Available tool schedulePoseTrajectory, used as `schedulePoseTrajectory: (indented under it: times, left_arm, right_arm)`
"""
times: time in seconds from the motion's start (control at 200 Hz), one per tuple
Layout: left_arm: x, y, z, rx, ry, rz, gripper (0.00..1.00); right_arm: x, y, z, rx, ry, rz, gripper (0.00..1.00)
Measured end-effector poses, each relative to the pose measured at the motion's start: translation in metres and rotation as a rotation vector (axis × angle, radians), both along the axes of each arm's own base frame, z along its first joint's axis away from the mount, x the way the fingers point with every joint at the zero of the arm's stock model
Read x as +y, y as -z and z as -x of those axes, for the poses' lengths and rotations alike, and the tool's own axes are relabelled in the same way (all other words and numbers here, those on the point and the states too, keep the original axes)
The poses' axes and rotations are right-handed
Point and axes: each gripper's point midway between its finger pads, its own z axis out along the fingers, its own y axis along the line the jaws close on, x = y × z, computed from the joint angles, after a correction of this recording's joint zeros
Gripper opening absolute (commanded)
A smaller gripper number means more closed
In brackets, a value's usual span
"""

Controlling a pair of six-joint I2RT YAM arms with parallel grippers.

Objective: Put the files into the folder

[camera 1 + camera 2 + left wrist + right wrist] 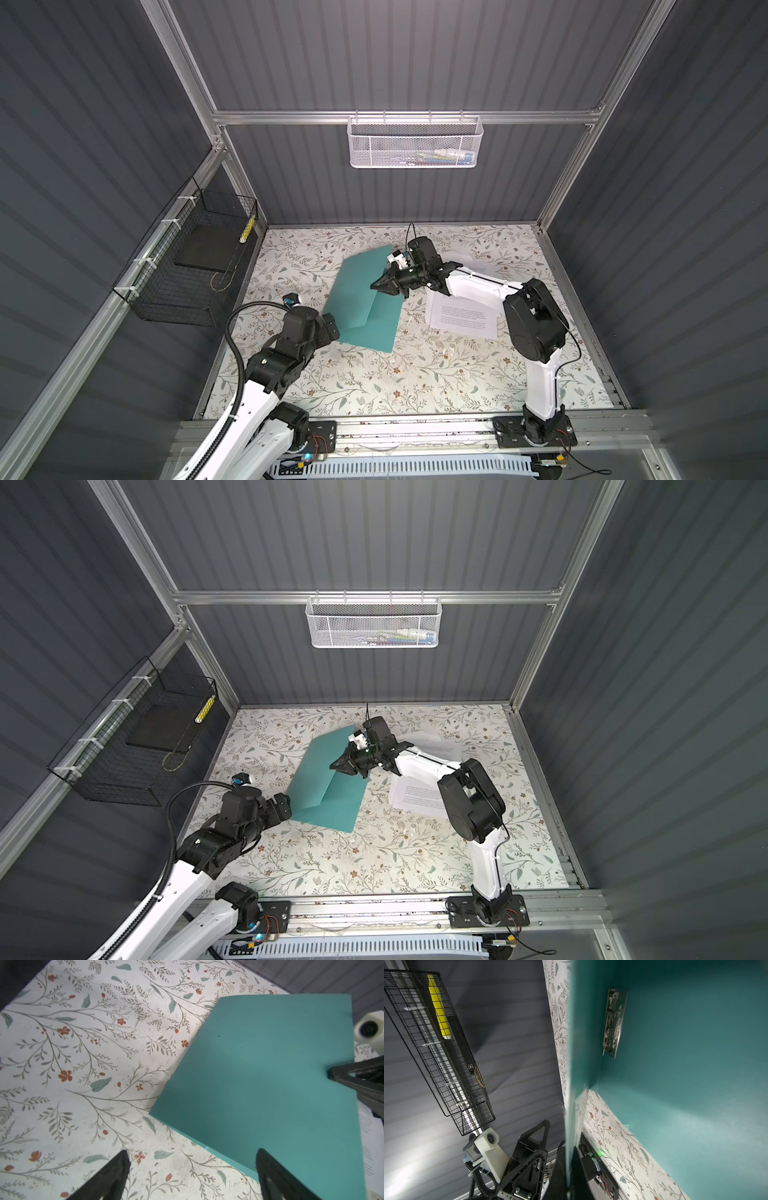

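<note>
The teal folder lies near the middle of the floral table in both top views, and its cover is lifted up at an angle. My right gripper is shut on the free edge of that cover; its wrist view shows the thin cover edge running down between the jaws. A metal clip sits inside by the spine. My left gripper stands open and holds nothing, just off the folder's near left corner. The files are white printed sheets lying right of the folder, partly under the right arm.
A black wire basket on the left wall holds a dark flat slab and a yellow item. A white mesh basket hangs on the back rail. Bare floral tabletop stretches along the front.
</note>
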Motion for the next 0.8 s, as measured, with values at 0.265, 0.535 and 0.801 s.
schedulePoseTrajectory:
  times: [0.265, 0.535, 0.801]
  left_arm:
    - [-0.041, -0.036, -0.017, -0.100, 0.127, -0.229, 0.95]
    - [-0.081, -0.065, -0.027, -0.219, 0.188, -0.235, 0.96]
    - [-0.122, -0.057, -0.038, -0.195, 0.289, -0.222, 0.88]
  right_arm:
    - [0.004, -0.024, -0.010, -0.043, 0.008, 0.004, 0.00]
    - [0.001, -0.009, -0.010, -0.025, 0.014, 0.054, 0.00]
    - [0.000, -0.007, -0.008, -0.025, 0.009, 0.070, 0.00]
